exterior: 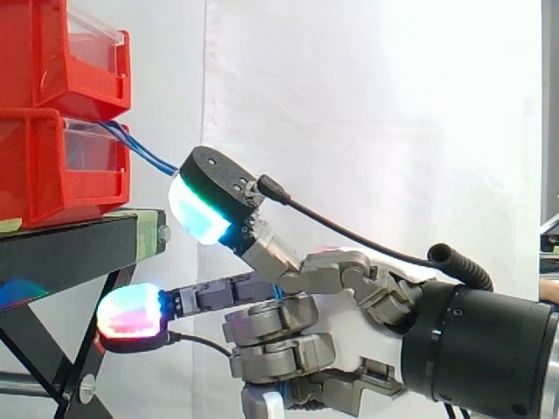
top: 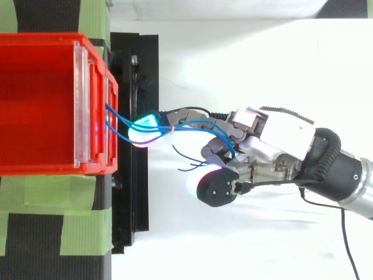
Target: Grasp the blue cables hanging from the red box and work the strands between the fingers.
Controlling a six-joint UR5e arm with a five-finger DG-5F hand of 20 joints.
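Thin blue cables (exterior: 144, 155) hang out of the front of the lower red box (exterior: 52, 179) and run right to my hand (exterior: 384, 292). From above, the strands (top: 192, 127) leave the red box (top: 41, 99), cross a green-white glowing fingertip (top: 145, 129) and thread in among the curled fingers of the hand (top: 274, 140). Loose cable ends (top: 187, 160) dangle just left of the fingers. One finger reaches up with a cyan pad (exterior: 203, 214) under the cables near the box. A lower finger points left with a red-cyan pad (exterior: 131, 314).
A second red box (exterior: 61, 57) is stacked on the lower one. Both rest on a black stand (exterior: 74, 249) with green tape (top: 52, 198) on its top. A white curtain hangs behind. The stand's front edge lies close to the fingertips.
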